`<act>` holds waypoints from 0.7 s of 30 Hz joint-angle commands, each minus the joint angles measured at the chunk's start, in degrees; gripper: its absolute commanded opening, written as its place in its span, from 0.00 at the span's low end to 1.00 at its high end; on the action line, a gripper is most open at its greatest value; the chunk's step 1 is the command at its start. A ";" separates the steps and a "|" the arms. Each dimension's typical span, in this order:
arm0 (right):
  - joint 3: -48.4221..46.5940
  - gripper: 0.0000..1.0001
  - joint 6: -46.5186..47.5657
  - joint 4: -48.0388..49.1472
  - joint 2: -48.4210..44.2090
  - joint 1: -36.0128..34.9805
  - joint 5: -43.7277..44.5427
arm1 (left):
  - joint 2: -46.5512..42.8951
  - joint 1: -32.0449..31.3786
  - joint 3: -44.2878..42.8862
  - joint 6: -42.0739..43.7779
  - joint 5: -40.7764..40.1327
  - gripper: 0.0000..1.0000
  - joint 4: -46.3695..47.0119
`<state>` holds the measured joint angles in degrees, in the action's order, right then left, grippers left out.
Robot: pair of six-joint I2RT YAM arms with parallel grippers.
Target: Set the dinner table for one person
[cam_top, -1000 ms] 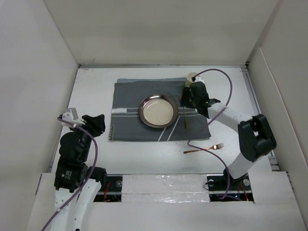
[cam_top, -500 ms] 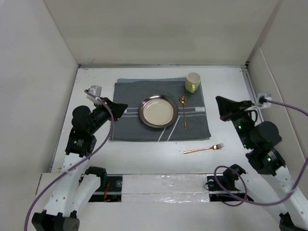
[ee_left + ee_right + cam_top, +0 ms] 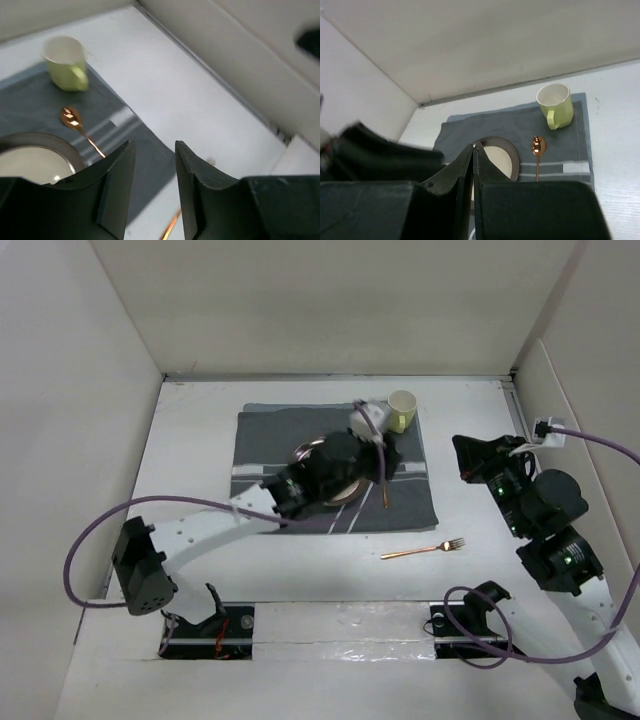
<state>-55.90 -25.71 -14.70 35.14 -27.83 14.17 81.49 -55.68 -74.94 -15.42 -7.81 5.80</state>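
Observation:
The dinner table (image 3: 200, 450) carries a dark grey placemat (image 3: 268, 440). On the mat sit a metal plate (image 3: 304, 453), largely covered by my left arm, a copper spoon (image 3: 385, 492) to its right and a pale green mug (image 3: 402, 408) at the far right corner. A copper fork (image 3: 425, 549) lies on the bare table near the mat's front right corner. My left gripper (image 3: 388, 455) (image 3: 154, 145) hovers over the spoon's bowl end, open and empty. My right gripper (image 3: 460, 447) (image 3: 474, 146) is raised at the right of the mat, shut on nothing.
White upright panels (image 3: 80, 390) wall in the table on the left, back and right. The mug (image 3: 555, 105), spoon (image 3: 537, 147) and plate (image 3: 502, 155) all show in the right wrist view. My left arm's purple cable (image 3: 110, 525) loops over the table's front left.
My left arm has swung from the left edge out across the mat over the plate, and its jaws have stayed open. My right arm, earlier by the mug, now stays drawn back at the right, shut.

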 commanded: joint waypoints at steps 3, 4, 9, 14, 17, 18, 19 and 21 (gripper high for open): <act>-3.69 0.03 0.67 -4.63 -8.58 1.12 3.13 | 5.40 -14.60 8.82 7.78 -15.21 0.38 7.72; -4.73 0.00 1.19 -6.20 -11.46 1.12 3.84 | 7.61 -16.89 11.10 8.21 -15.65 0.39 11.13; -9.04 0.00 2.95 -9.82 -13.51 1.12 6.04 | 14.21 -19.03 13.06 8.83 -12.42 0.44 16.51; -12.30 0.00 4.36 -11.58 -14.74 -1.25 7.27 | 23.95 -19.03 8.16 10.50 -6.34 0.51 15.47; -11.69 0.01 4.88 -11.40 -15.01 -1.87 8.76 | 28.09 -19.03 4.46 11.73 -2.57 0.51 13.54; -11.34 0.01 5.06 -11.40 -14.92 -2.48 8.94 | 28.80 -19.03 3.84 11.90 -1.43 0.52 13.36; -11.08 0.01 5.23 -11.40 -14.83 -3.01 9.12 | 29.59 -19.03 3.40 12.08 -1.24 0.52 13.27; -10.55 0.01 5.41 -11.49 -14.22 -3.62 8.86 | 31.27 -19.03 2.17 12.43 -0.28 0.52 13.36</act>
<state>-67.09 -22.20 -25.21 20.01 -30.24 21.76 112.84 -74.63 -69.30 -4.67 -11.18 17.10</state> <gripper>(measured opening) 0.014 0.514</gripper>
